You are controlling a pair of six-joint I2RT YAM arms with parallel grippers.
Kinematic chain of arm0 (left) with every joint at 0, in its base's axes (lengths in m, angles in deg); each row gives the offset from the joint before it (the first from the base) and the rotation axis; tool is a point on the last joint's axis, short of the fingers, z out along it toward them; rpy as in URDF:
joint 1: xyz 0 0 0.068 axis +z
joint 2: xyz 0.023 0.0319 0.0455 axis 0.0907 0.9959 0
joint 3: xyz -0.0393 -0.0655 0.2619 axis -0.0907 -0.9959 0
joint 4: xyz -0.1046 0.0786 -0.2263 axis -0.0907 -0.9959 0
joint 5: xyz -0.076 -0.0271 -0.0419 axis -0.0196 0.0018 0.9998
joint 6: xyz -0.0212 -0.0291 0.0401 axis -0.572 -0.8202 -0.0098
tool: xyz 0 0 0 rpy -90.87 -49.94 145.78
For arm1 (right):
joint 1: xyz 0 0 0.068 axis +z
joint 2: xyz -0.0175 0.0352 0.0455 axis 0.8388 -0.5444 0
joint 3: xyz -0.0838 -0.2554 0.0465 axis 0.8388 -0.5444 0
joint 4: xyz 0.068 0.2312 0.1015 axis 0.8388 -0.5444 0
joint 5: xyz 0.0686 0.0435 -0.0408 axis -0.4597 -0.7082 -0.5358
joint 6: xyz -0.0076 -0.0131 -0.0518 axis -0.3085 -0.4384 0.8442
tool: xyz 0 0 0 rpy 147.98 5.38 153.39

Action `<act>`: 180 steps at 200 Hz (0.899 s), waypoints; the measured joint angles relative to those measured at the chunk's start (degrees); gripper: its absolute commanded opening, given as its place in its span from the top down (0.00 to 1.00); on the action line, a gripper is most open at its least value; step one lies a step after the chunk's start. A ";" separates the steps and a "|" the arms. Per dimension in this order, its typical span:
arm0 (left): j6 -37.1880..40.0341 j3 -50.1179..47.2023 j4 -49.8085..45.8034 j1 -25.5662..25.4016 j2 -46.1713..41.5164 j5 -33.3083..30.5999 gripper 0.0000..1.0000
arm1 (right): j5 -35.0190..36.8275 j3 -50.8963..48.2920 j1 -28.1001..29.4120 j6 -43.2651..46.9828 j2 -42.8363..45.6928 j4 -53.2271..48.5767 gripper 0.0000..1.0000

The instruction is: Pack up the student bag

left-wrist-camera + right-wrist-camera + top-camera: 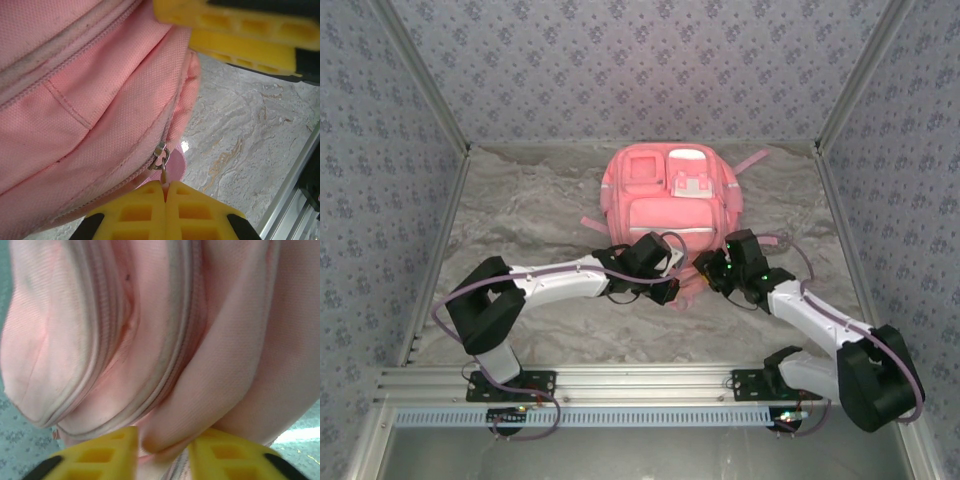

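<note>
- Top external view, nearest edge: a silver aluminium rail (650,382) at 6 o'clock of the grey marble-patterned counter (530,200) carries both arm bases.
- From that rail both arms reach inward and meet at the near end of the large, soft pink fabric student bag (670,195). It lies on its back with its front pockets up, toward 12 o'clock of the counter.
- Left end effector (166,186): its yellow fingers are pressed together on the small metal zipper pull (161,159), which hangs at the end of a zip seam at the bag's 6 o'clock edge. The left wrist view shows the tab nipped right at the fingertips. I judge this hold is meant to draw the slider along its track.
- Right end effector (164,440): its yellow fingers are closing on a rounded fold of the bag's pink cloth, at about 3 o'clock from the left one. This grip will probably anchor the soft fabric so the zip runs instead of the whole bag sliding after the pull.
- The zip seams in the wrist views look closed, so opening the bag seems to be the step in hand and the packing is at an early stage.
- Farthest back, at 12 o'clock, blue-grey patterned walls (640,60) close off the counter.
</note>
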 measured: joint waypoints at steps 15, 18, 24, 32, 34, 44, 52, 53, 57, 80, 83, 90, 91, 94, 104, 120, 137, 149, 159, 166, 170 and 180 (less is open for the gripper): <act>0.00 0.00 -0.02 -0.04 0.00 -0.22 1.00 | 0.02 -0.07 0.00 -0.02 -1.27 0.96 0.95; 0.02 0.00 -0.04 -0.04 0.00 -0.24 1.00 | 0.02 -0.09 0.00 -0.09 -1.42 1.01 0.98; 0.02 0.00 -0.09 -0.07 0.00 -0.50 1.00 | 0.20 -0.11 0.00 0.02 -1.57 1.11 1.00; 0.07 0.00 -0.26 -0.11 -0.02 -0.98 1.00 | 0.24 -0.11 0.07 0.85 -1.62 0.92 1.00; 0.04 0.00 -0.39 -0.15 -0.02 -1.16 1.00 | 0.28 -0.11 0.07 0.68 -1.60 0.94 1.00; 0.07 0.00 -0.74 -0.31 -0.02 -1.84 1.00 | 0.61 -0.11 0.07 1.36 -1.49 0.68 1.00; 0.11 0.00 -1.25 -0.48 -0.07 -2.64 1.00 | 0.74 -0.11 0.04 1.86 -1.27 0.28 1.00; 0.11 0.00 -1.38 -0.50 -0.09 -2.82 1.00 | 0.79 -0.11 0.04 1.97 -1.20 0.20 1.00; 0.11 0.00 -1.62 -0.57 -0.11 -3.10 1.00 | 0.92 -0.09 0.04 2.27 -1.03 -0.04 1.00; 0.15 0.00 -3.06 -0.66 -0.28 -5.20 1.00 | 1.99 -0.07 0.07 4.24 0.31 -1.99 1.00; 0.15 0.00 -3.15 -0.66 -0.31 -5.46 1.00 | 2.19 0.00 0.07 4.48 0.48 -2.34 1.00; 0.09 0.00 -3.67 -0.61 -0.37 -5.90 1.00 | 2.60 0.09 0.11 4.94 0.81 -2.91 1.00; 0.09 0.00 -3.72 -0.59 -0.37 -5.95 1.00 | 2.62 0.09 0.11 4.96 0.83 -3.02 1.00; 0.04 0.00 -3.89 -0.57 -0.46 -6.10 1.00 | 2.82 0.15 0.11 5.18 0.96 -3.30 1.00; 0.02 0.00 -4.44 -0.35 -0.59 -6.71 1.00 | 3.32 0.24 0.11 5.60 1.33 -3.93 1.00; 0.02 0.00 -5.35 -0.13 -1.01 -7.61 1.00 | 4.17 0.28 0.11 6.14 1.92 -4.81 1.00; 0.00 -0.09 -6.08 0.17 -1.36 -8.35 1.00 | 4.81 0.52 0.11 6.71 2.21 -5.79 1.00; -0.02 -0.59 -6.29 0.50 -1.90 -8.81 1.00 | 5.14 0.76 0.11 7.13 2.25 -6.25 1.00; -0.04 -1.20 -6.29 0.74 -2.45 -9.16 1.00 | 5.22 1.01 0.11 7.37 2.29 -6.69 1.00; -0.13 -1.66 -6.29 0.92 -2.84 -9.31 1.00 | 5.25 1.09 0.09 7.54 2.29 -6.84 1.00; -0.22 -1.97 -6.29 1.09 -3.17 -9.51 1.00 | 5.22 1.11 0.09 7.63 2.29 -6.88 1.00; -0.35 -2.73 -6.29 1.42 -3.80 -9.86 1.00 | 5.22 1.16 -0.02 7.87 2.29 -7.02 1.00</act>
